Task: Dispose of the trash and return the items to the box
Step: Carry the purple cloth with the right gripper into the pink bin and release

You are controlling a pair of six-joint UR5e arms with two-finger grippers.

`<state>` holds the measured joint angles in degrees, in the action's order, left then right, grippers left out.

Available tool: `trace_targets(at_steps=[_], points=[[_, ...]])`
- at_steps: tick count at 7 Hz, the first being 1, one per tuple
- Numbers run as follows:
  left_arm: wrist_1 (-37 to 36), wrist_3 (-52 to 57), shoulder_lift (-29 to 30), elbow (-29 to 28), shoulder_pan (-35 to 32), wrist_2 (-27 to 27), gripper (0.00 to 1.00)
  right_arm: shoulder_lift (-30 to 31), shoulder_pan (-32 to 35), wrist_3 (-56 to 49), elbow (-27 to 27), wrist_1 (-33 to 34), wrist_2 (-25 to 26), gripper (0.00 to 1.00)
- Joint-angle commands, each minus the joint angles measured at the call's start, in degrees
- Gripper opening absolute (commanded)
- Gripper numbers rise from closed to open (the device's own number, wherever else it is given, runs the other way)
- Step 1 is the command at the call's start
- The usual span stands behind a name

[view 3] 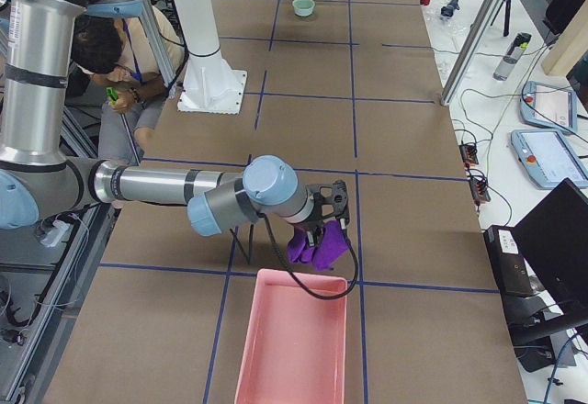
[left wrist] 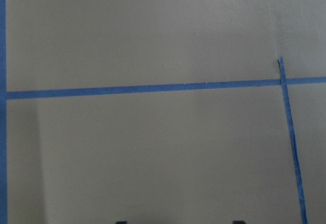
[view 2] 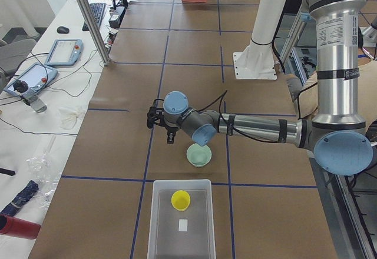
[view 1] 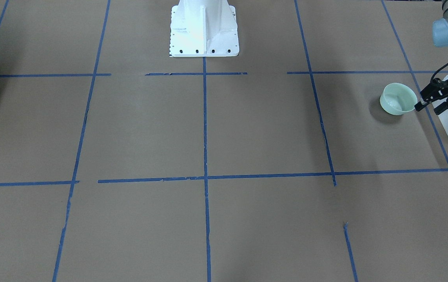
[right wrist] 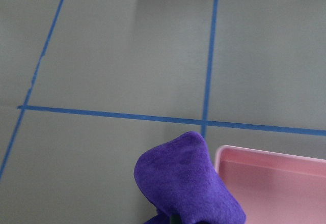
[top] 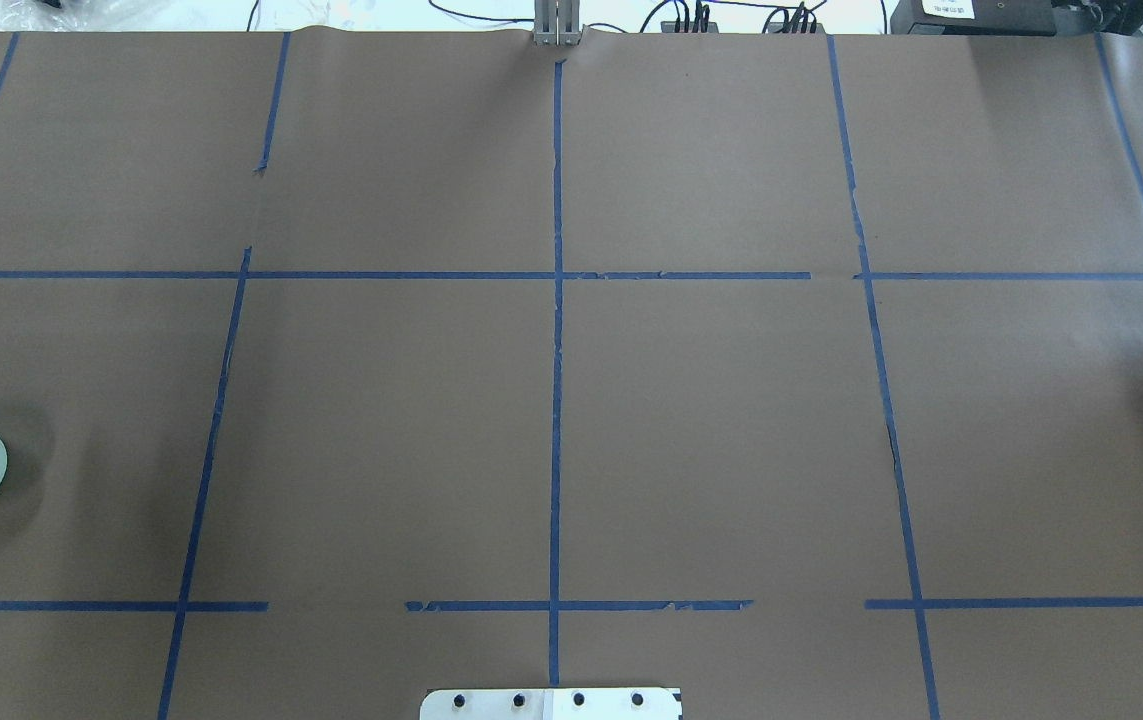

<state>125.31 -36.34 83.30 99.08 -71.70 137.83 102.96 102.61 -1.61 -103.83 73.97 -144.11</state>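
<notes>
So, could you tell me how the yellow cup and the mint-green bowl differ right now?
The yellow cup stands inside the translucent bin; the mint-green bowl sits on the brown table outside it. The cup is bright yellow, the bowl pale green. The bowl looks wider than the cup. Both are upright, mouths up, and neither is held.
</notes>
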Motion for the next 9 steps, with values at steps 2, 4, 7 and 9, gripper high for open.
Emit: trace_targets(at_steps=[2, 4, 7, 9], points=[[-0.1, -0.3, -3.5, 0.7, 2.2, -4.7, 0.75, -4.5, 13.0, -31.2, 3.4, 18.0, 12.9, 0.00], [-0.2, -3.4, -6.1, 1.7, 4.0, -5.2, 0.76, -4.5, 11.7, -31.8, 13.0, 14.4, 12.9, 0.00], [-0.1, -11.5, -9.1, 4.6, 9.5, -7.2, 0.77, -4.4, 6.7, -31.3, 17.9, 11.4, 9.2, 0.93], [1.2, -16.5, -8.6, 4.4, 15.7, -10.0, 0.77, -4.7, 4.2, -28.4, 18.9, 11.1, 6.7, 1.00]])
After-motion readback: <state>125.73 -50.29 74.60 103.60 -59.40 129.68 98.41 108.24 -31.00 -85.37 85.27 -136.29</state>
